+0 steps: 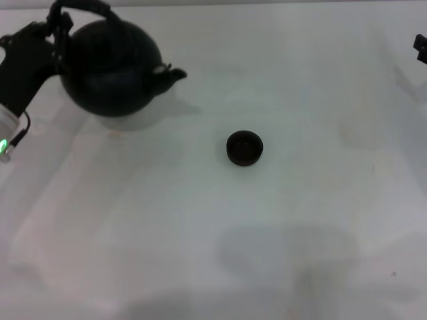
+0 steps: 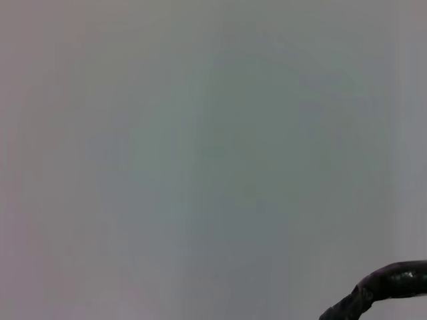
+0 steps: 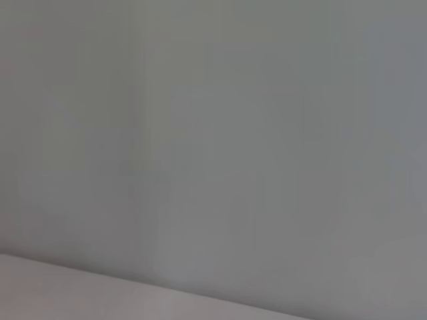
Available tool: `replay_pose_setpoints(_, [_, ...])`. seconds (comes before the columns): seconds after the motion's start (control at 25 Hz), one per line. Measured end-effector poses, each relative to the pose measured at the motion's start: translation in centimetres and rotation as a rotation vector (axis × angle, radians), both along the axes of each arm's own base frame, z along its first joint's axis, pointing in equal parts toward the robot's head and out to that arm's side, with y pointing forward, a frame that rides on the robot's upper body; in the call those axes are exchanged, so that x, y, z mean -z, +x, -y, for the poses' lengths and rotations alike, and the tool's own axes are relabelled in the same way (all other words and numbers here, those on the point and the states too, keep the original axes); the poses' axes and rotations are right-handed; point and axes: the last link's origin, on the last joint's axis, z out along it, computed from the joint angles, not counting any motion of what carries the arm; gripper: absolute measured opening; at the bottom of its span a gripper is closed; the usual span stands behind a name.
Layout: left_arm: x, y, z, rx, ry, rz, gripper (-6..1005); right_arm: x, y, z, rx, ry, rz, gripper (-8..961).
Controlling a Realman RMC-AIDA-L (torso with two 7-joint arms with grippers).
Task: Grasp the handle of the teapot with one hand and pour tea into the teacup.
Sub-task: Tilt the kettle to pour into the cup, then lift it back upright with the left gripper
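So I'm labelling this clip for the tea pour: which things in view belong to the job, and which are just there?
Part of the job:
- teapot, lifted and tilted
- handle, with the left end effector at it
- teacup, standing apart on the table

Just there:
- table
- right end effector, at the far right edge

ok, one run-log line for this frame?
left gripper at handle | teapot lifted, spout toward teacup | no pour | right gripper moving slowly

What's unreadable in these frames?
- Left gripper fingers: head view, merged with the dark handle; grip unclear.
- Teapot lid: head view, too dark to make out.
- Right gripper: head view, cut off at the edge.
- Teacup contents: too dark, too small.
- Right wrist view: no objects shown.
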Motion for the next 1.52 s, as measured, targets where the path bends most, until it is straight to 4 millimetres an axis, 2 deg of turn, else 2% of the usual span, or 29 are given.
replay_pose_setpoints(0.44, [-0.6, 2.3, -3.8, 0.008, -0.194, -0.074, 104, 0.7, -0.3, 0.6, -0.025, -0.014, -0.031, 858])
replay_pose_setpoints(0.88, [-2.1, 5.4, -4.2, -0.061, -0.221, -0.239, 105, 1.5, -0.3, 1.1, -0.03, -0.024, -0.045, 858])
replay_pose_setpoints(1.52, [-1.0, 8.0, -4.7, -0.107, -0.357, -0.418, 105, 1.6, -0.4, 1.5, -0.042, -0.024, -0.06, 858])
